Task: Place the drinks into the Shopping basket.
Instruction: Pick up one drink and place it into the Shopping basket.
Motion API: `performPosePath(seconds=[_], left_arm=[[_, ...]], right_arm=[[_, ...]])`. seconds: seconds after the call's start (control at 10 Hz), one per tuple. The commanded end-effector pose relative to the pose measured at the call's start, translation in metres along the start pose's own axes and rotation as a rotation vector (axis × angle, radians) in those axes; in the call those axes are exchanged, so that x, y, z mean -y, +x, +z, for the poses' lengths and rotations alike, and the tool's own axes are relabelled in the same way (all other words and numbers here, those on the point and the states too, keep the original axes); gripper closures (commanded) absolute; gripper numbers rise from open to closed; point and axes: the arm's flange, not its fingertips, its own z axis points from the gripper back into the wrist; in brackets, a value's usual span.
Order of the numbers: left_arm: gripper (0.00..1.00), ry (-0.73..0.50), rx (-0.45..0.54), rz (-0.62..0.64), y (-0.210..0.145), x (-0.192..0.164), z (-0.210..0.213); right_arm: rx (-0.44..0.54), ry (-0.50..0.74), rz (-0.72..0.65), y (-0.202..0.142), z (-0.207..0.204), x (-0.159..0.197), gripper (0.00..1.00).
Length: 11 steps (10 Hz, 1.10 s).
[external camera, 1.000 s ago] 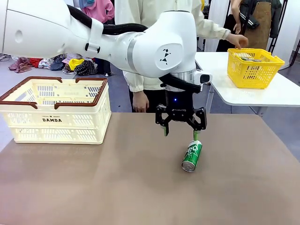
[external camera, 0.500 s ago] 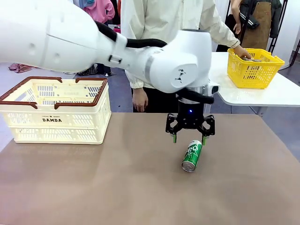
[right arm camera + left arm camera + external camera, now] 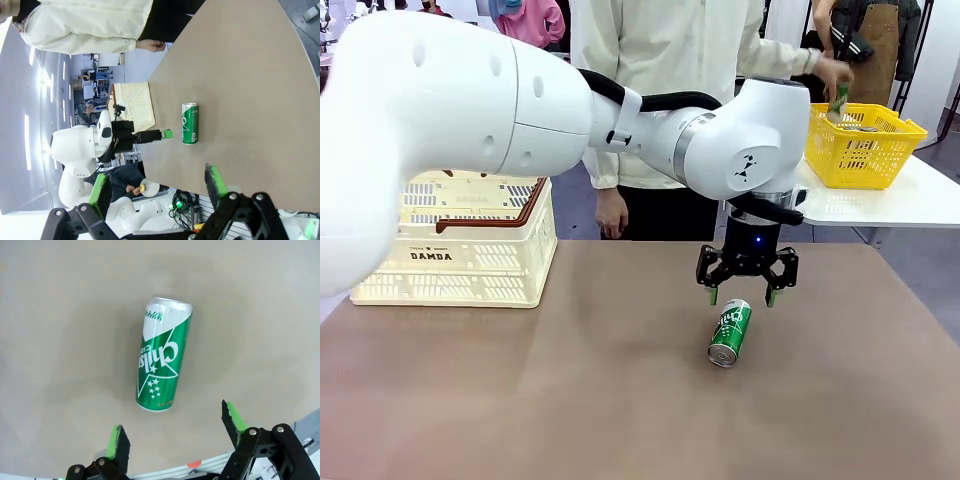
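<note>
The left gripper (image 3: pixel 741 298) hangs wide open over the lying green can (image 3: pixel 730 333) — best to centre on its middle, then lower astride before closing.

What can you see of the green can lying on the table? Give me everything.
The green can is a slim, metal-looking drink can, green with a large white star, small stars and white lettering, and silvery rims at both ends. It lies on its side on the brown table, right of centre, its length running roughly far to near at a slight slant. Only the table touches it: the open left pincer hovers over its near end, pads clear.
</note>
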Motion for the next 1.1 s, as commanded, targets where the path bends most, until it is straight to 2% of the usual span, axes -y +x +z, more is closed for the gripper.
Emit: performPosePath(seconds=[0.0, 0.1, 0.3, 0.5, 0.7, 0.8, 1.0], left_arm=[[0.0, 0.054, -0.013, -0.212, 0.013, 0.002, -0.005], [0.0, 0.064, 0.011, -0.406, 0.019, -0.001, -0.012], [0.0, 0.051, 0.036, -0.449, 0.017, -0.011, -0.017], [0.0, 0.014, 0.063, -0.604, 0.015, -0.024, -0.017], [0.0, -0.001, 0.025, -0.574, 0.019, -0.029, -0.028], [0.0, 0.011, 0.031, -0.554, 0.008, -0.046, -0.02], [0.0, -0.09, 0.003, -0.537, -0.058, -0.161, 0.06]], right_arm=[[0.001, 0.009, 0.016, 0.0, 0.002, 0.001, 0.0], [0.001, 0.009, 0.016, 0.0, 0.002, 0.001, 0.0], [0.001, 0.009, 0.016, 0.0, 0.002, 0.001, 0.0], [0.001, 0.009, 0.016, 0.0, 0.002, 0.001, 0.0], [0.001, 0.009, 0.016, 0.0, 0.002, 0.001, 0.0], [0.001, 0.009, 0.016, 0.0, 0.002, 0.001, 0.0], [0.001, 0.009, 0.016, 0.0, 0.002, 0.001, 0.0]])
